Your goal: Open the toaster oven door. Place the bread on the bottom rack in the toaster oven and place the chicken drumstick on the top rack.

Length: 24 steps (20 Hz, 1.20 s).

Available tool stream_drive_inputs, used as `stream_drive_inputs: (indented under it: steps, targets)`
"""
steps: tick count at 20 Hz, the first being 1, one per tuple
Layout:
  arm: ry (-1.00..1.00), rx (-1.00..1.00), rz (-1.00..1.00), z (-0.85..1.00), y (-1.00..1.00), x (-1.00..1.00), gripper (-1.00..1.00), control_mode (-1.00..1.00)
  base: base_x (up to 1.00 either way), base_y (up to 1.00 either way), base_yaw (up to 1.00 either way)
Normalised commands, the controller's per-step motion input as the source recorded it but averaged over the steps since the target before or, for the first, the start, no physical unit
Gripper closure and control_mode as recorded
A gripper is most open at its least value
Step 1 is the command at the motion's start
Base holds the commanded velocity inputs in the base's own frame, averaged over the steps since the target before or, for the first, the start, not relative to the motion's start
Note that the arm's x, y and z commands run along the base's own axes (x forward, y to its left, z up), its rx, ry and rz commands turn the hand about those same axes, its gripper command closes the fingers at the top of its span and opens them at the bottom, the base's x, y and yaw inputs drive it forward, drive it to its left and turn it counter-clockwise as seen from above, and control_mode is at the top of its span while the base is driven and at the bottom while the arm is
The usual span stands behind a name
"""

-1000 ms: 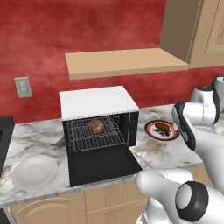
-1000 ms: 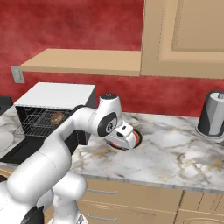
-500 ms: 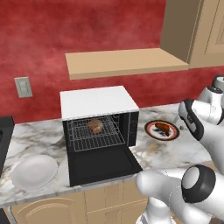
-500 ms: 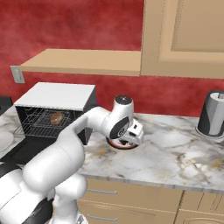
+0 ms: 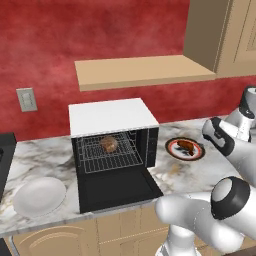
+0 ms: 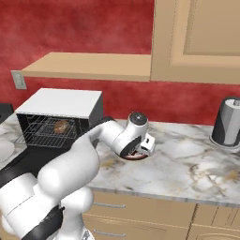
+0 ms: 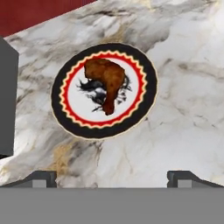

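Hovering over the marble counter (image 7: 183,87), the robot's end effector (image 7: 112,176) hangs with its jaws spread wide and nothing between them, off to the side of the chicken drumstick (image 7: 107,81), which lies on a black-and-red-rimmed plate (image 7: 144,105). Off to one side of the end effector, the toaster oven (image 5: 110,116) stands with its door (image 5: 117,189) already dropped flat, and the bread (image 5: 108,144) sits on a wire rack (image 5: 112,159) inside; which rack cannot be told. The step in hand looks to be fetching the drumstick. The next move likely calls for shifting across over the drumstick, then lowering, lining the fingers across the meat's thick end and closing before carrying it to the top rack.
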Motion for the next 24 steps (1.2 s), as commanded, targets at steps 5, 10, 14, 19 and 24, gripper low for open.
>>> stream_drive_inputs:
  steps: [5,10,14,19,24]
  targets:
    - [0.00,0.00,0.09,-0.10,-0.01,0.35,-1.00,-1.00,0.00,0.00,0.00]
    - [0.00,0.00,0.13,-0.11,0.02,0.35,-1.00,-1.00,0.00,0.00,0.00]
    - [0.06,0.00,0.17,-0.16,0.00,0.30,-1.00,-1.00,0.00,0.00,0.00]
    - [0.07,-0.05,0.12,-0.18,0.08,0.25,-1.00,-1.00,0.00,0.00,0.00]
    - [0.05,-0.02,0.03,-0.15,0.05,0.16,-1.00,-1.00,0.00,0.00,0.00]
